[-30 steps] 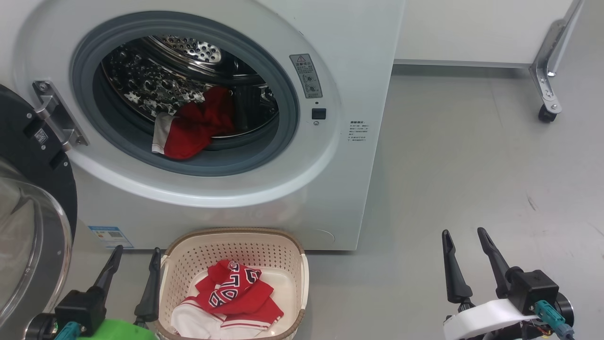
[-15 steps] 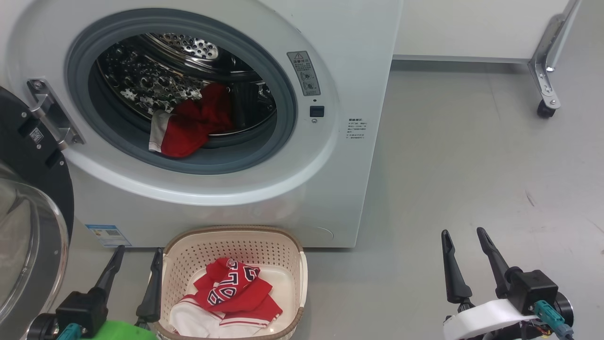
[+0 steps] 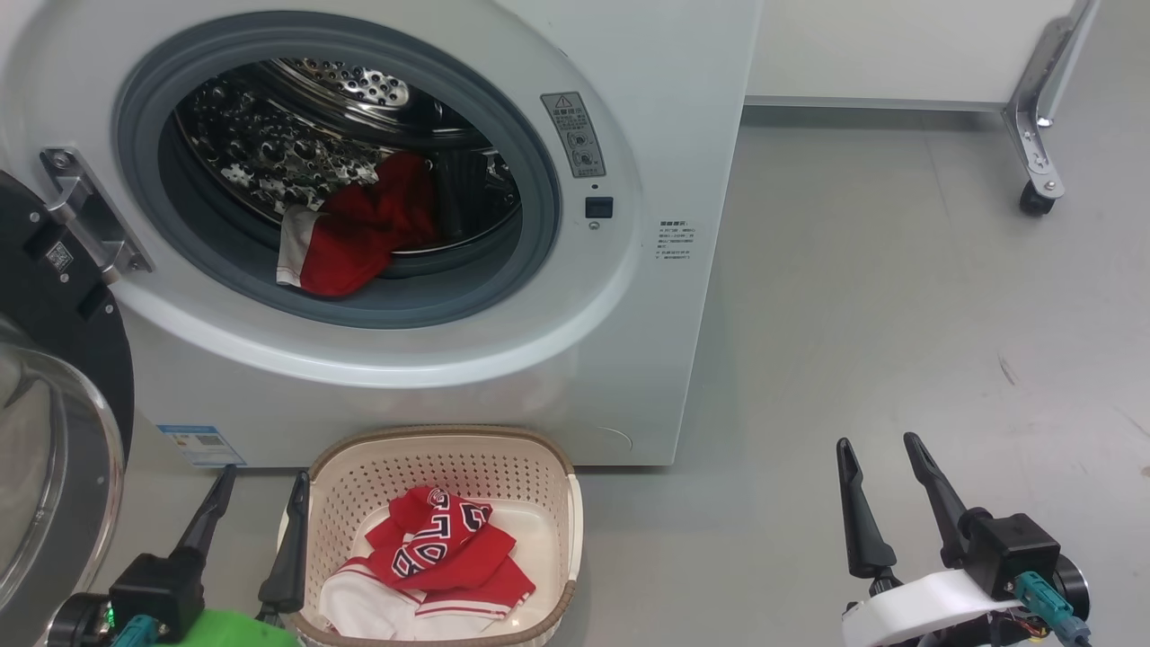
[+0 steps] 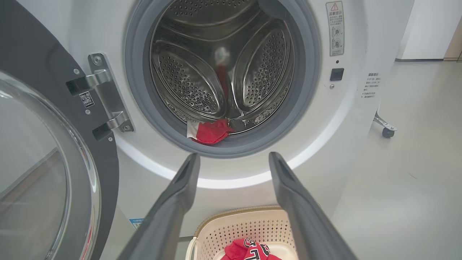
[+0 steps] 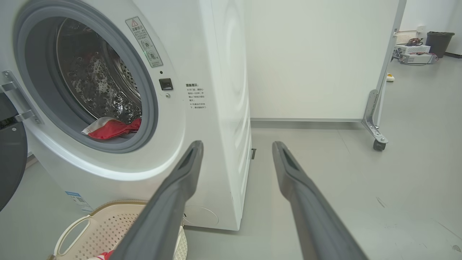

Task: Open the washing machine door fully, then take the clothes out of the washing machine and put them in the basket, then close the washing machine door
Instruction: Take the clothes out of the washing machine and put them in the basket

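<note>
**Red garment lying in the drum, both grippers standing open**

Head view: the washing machine door (image 3: 54, 296) is hanging swung open at the left of the washing machine (image 3: 629, 359). A red garment (image 3: 350, 243) with white trim is lying at the drum's front lip. The basket (image 3: 440, 436) is sitting on the floor just before the machine, holding a red jersey (image 3: 440, 548) over white fabric. The left gripper (image 3: 262, 474) is hovering just beside the basket's left rim, jaws spread and empty. The right gripper (image 3: 877, 443) is hovering well apart at the right, jaws likewise spread and empty. Against a second ago, the whole scene is sitting slightly higher and further left, so the camera is shifting. Clothes and basket are keeping their places.

Left wrist view: the fingers are pointing at the grey seal (image 4: 231, 150).

Right wrist view: the fingers are pointing toward the machine's right front corner.
</note>
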